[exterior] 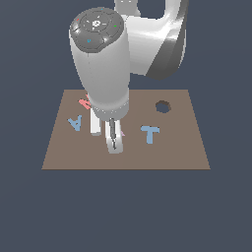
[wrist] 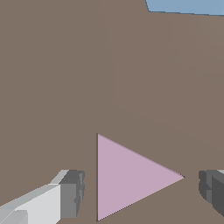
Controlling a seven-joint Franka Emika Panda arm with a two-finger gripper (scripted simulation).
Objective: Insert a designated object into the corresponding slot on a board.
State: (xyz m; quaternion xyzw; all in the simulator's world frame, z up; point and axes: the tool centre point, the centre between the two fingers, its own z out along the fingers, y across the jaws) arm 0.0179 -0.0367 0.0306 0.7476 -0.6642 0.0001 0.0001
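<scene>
Gripper straddling the triangle

The gripper (wrist: 140, 192) hangs low over the board (exterior: 177, 147), jaws wide and clear of the lilac triangle (wrist: 127, 177) lying flush mid-board between them; probably seated in its slot, as no dark cut-out shows.

Backdrop (exterior: 29, 211): flat dark slate-blue on every side, uniform. No walls or furniture discernible. Even, diffuse lighting.

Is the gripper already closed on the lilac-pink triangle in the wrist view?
No: the pale triangle lies flat on the board, with visible gaps between it and the fingers on each side of the gripper.
</scene>
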